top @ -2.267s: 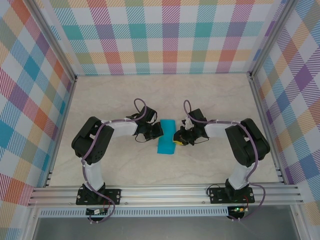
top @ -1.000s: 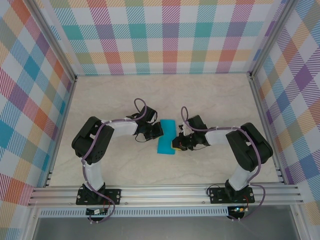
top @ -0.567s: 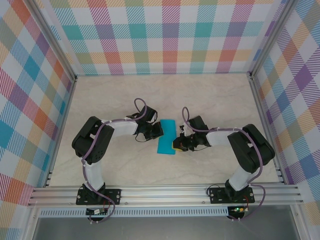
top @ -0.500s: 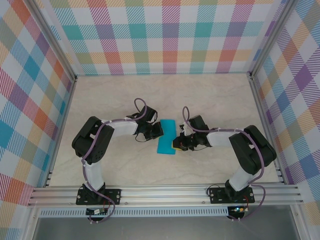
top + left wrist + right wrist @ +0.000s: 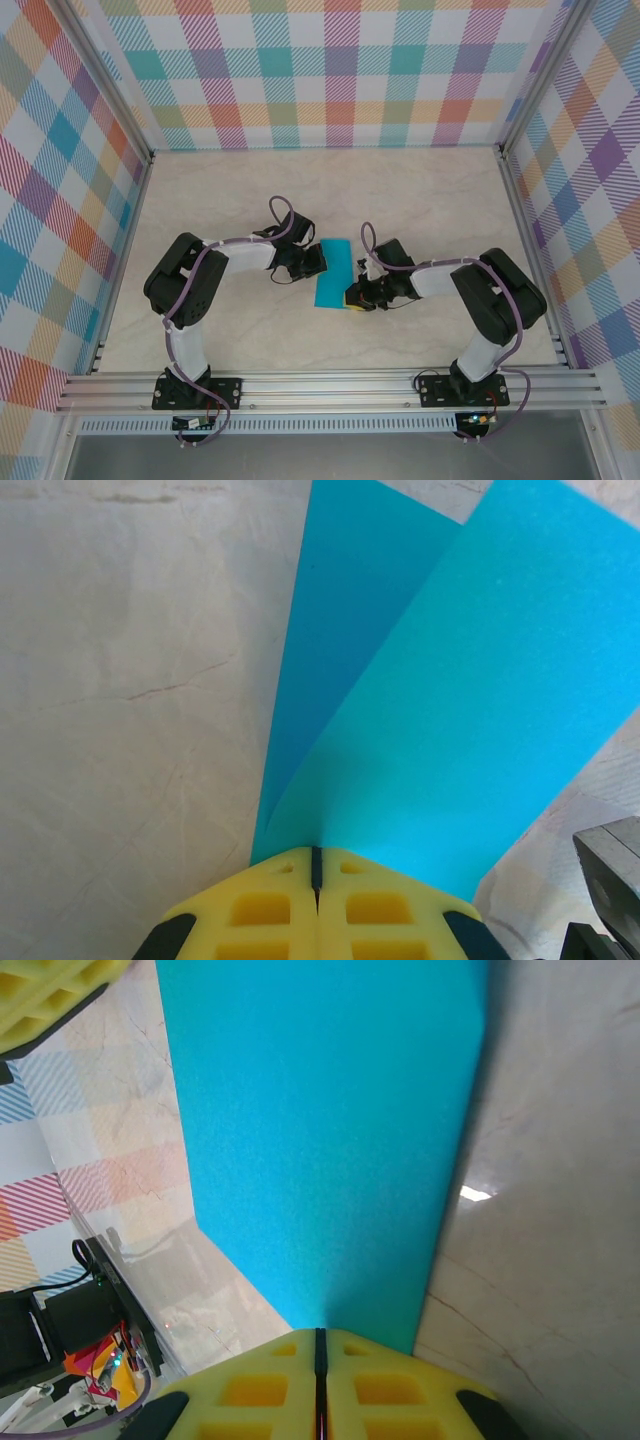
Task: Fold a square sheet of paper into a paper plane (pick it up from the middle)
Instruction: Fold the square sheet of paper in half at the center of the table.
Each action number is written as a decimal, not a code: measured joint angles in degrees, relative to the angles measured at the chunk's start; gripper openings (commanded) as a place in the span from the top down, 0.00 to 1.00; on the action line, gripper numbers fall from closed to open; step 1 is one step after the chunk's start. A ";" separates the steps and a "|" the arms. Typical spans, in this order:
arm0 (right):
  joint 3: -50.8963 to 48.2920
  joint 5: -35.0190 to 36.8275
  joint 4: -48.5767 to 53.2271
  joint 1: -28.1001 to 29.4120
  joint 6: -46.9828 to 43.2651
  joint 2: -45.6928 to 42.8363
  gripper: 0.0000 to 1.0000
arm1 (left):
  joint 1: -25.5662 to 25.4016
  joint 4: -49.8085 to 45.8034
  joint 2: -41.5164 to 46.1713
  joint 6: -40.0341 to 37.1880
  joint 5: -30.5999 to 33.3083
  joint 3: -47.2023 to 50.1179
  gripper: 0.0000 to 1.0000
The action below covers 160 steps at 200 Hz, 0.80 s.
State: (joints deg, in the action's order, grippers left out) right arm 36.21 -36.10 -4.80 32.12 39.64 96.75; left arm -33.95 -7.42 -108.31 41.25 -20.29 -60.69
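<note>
Working with a teal sheet of paper (image 5: 333,273), doubled over into a narrow strip and lying flat on the pale worktop (image 5: 230,190), midway between the two arms. Nowhere near a dart yet; judged to be at the first fold, with flattening in hand.

Left pincer (image 5: 320,262): pressed together, tips down on the strip's left edge, toward its far end. Paper seen broadside from that wrist rather than edge-on in the slit, so read as pinned under the tips, not nipped between them. Also from that wrist: two layers fanning apart away from the tips, the upper lifted a little off the lower.

Right pincer (image 5: 351,298): likewise pressed together, tips at the near right corner of the strip. Again pressing down rather than gripping, as far as can be told.

Handling, as a judgement: featherlight, thin and limp, with just enough spring to gape open wherever not held down. Likely to skate over the smooth worktop under any sideways push unless pinned at a second spot. Easy to crumple, tear or crease in the wrong place, with no undoing a stray crease.

Where to take hold: best lifted by a pinch at the middle of an edge, both layers together, as asked by the task, and not by a corner, for fear of droop and twist. For sharpening the fold, better to stroke along it with shut tips and light pressure, the other end pinned.
</note>
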 measured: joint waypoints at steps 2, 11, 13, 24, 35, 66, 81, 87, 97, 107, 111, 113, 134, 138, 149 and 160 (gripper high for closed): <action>0.00 0.04 0.02 0.00 0.00 -0.02 0.90 | 0.00 0.00 0.00 0.00 0.00 0.00 1.00; -0.02 0.31 0.31 0.15 0.02 -0.59 0.90 | 0.00 0.00 0.00 0.00 0.00 0.00 1.00; -0.02 0.37 0.37 0.17 0.04 -0.68 0.90 | 0.00 0.00 0.00 -0.02 0.00 0.00 1.00; -0.11 0.52 0.68 0.26 0.15 -1.81 0.90 | 0.00 0.00 0.00 -0.02 -0.02 -0.02 1.00; -0.11 0.52 0.85 0.26 0.15 -2.95 0.90 | 0.00 0.00 0.00 -0.13 0.00 0.00 1.00; -0.11 1.66 1.95 0.94 -0.09 -3.06 0.91 | 0.00 -0.02 0.00 -0.17 0.00 -0.02 1.00; -0.04 2.80 3.13 1.79 -0.50 -1.84 0.91 | 0.00 -0.02 0.00 -0.17 0.00 -0.02 1.00; 0.13 3.06 3.41 2.03 -0.94 -1.38 0.91 | 0.00 -0.02 0.00 -0.17 -0.02 -0.02 1.00; 0.92 3.56 4.55 2.29 -1.18 -1.16 0.92 | 0.00 -0.04 0.00 -0.17 0.04 -0.04 1.00; 1.40 4.00 5.33 2.51 -1.36 -1.01 0.92 | 0.00 -0.11 0.00 -0.17 0.09 -0.07 1.00; 1.57 4.15 5.60 2.60 -1.40 -0.94 0.93 | 0.00 -0.13 0.00 -0.17 0.15 -0.11 1.00; 1.64 4.17 5.70 2.62 -1.40 -0.94 0.93 | -0.02 -0.15 0.00 -0.17 0.17 -0.11 1.00; 2.03 4.70 6.58 2.82 -1.40 -1.07 0.93 | -0.04 -0.17 0.00 -0.17 0.22 -0.13 1.00; 2.12 4.87 6.78 2.84 -1.40 -1.16 0.93 | -0.04 -0.17 0.00 -0.17 0.22 -0.13 1.00; 2.34 5.73 7.80 3.04 -1.40 -1.70 0.92 | -0.04 -0.17 0.00 -0.17 0.22 -0.13 1.00; 2.60 6.84 9.42 3.19 -1.40 -2.78 0.92 | -0.04 -0.17 0.00 -0.17 0.22 -0.13 1.00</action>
State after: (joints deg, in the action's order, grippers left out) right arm 38.81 -29.26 4.62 35.31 38.24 93.97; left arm -34.00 -7.60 -108.31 41.08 -20.08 -60.82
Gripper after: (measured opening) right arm 0.080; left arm 0.040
